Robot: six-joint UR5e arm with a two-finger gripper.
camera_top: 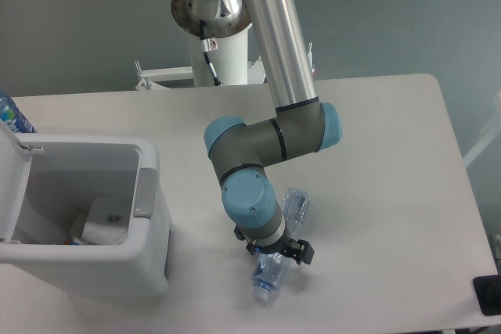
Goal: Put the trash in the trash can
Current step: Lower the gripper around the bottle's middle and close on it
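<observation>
White table point(376, 154): hand point(275, 256) over crushed bottle point(270, 275); bin point(149, 271) open.

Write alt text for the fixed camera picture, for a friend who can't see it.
A robot arm reaches down over a crushed clear plastic bottle lying on a white table, its gripper right above the bottle's middle. At the left stands an open white trash can with a crumpled white wrapper inside.

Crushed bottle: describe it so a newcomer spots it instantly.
Start at the white trash can at the table's left, then look right along the front edge, below the gripper. The crushed bottle lies there: clear, bluish, crumpled, unlike the blue-labelled bottle behind the can.
</observation>
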